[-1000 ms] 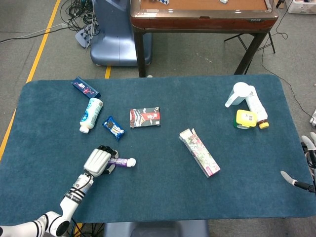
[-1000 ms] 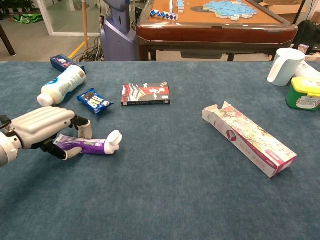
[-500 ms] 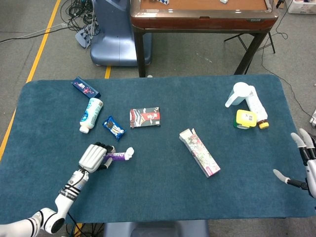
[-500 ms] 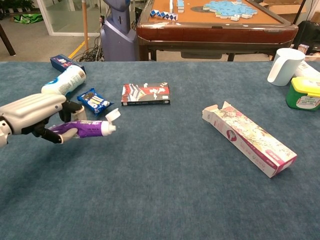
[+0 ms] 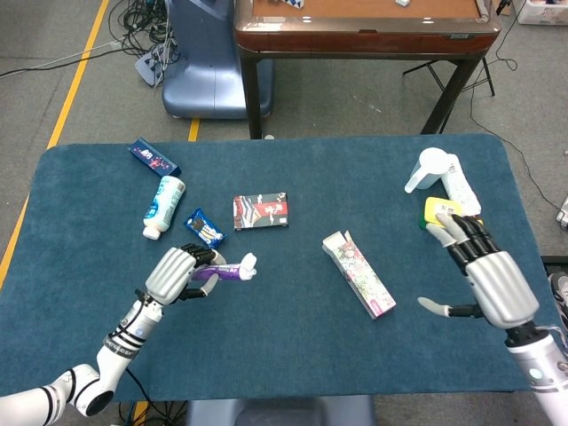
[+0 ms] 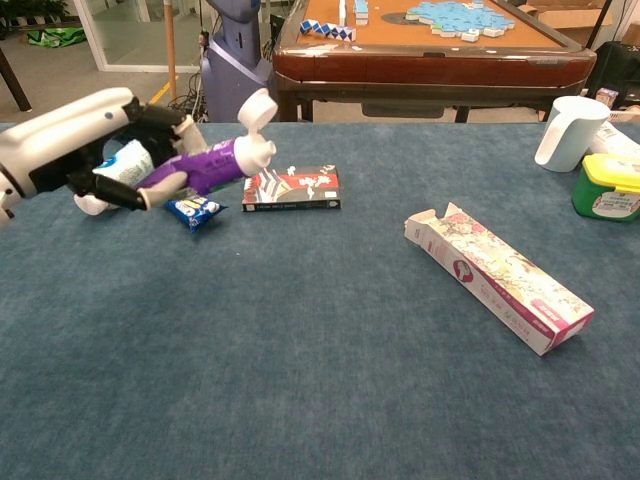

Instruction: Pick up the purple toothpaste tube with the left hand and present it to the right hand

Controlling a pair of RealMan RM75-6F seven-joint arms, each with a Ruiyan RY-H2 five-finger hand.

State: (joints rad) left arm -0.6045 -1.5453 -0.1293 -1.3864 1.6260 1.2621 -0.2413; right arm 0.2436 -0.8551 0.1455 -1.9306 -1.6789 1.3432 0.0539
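Note:
My left hand (image 5: 175, 272) (image 6: 85, 145) grips the purple toothpaste tube (image 5: 226, 271) (image 6: 215, 160) and holds it well above the blue table cloth, white cap pointing right and slightly up. My right hand (image 5: 484, 271) hovers over the table's right side with its fingers spread and nothing in it. It shows only in the head view. A wide stretch of cloth lies between the two hands.
A long pink carton (image 5: 358, 274) (image 6: 497, 275) lies between the hands. Near the left hand lie a blue snack packet (image 5: 204, 228), a white bottle (image 5: 163, 206) and a red-black box (image 5: 260, 211). A white jug (image 5: 427, 169) and a yellow-lidded tub (image 6: 607, 187) stand at the right.
The left hand has lifted the tube off the cloth and carried it up and to the right. The right hand has moved inward from the table's right edge, fingers spread.

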